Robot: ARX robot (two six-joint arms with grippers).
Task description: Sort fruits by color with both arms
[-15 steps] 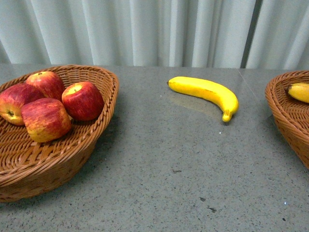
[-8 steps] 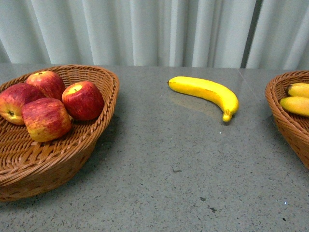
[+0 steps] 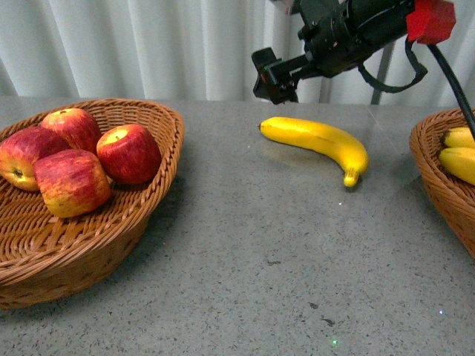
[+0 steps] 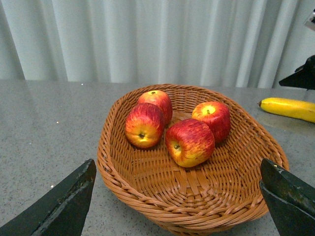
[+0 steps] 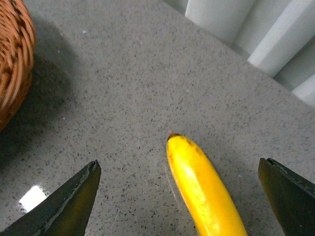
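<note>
A wicker basket (image 3: 111,245) sits at the left of the grey speckled counter (image 3: 282,252), and four red apples (image 3: 82,159) streaked with yellow rest inside it, bunched together toward its far left part. In the left wrist view the same four apples (image 4: 177,130) lie in the basket (image 4: 197,196), and the left gripper (image 4: 177,201) hangs near of it with its two dark fingers (image 4: 59,206) spread wide apart, holding nothing.

Right of the basket, toward the far middle of the counter, a single yellow banana (image 3: 319,141) lies flat on the bare surface, its dark-tipped end pointing to the far left. It touches neither basket.

Above the banana's far left end hovers the right gripper (image 3: 273,78), a black assembly on an arm that reaches in from the upper right, with a red part further back on it. In the right wrist view its fingers (image 5: 69,201) stand wide apart on either side of the banana (image 5: 204,189), not touching it, and the banana's tip lies between them on the counter.

At the right edge a second wicker basket (image 3: 438,178) is partly in view, with two more yellow bananas (image 3: 459,152) lying in it.
</note>
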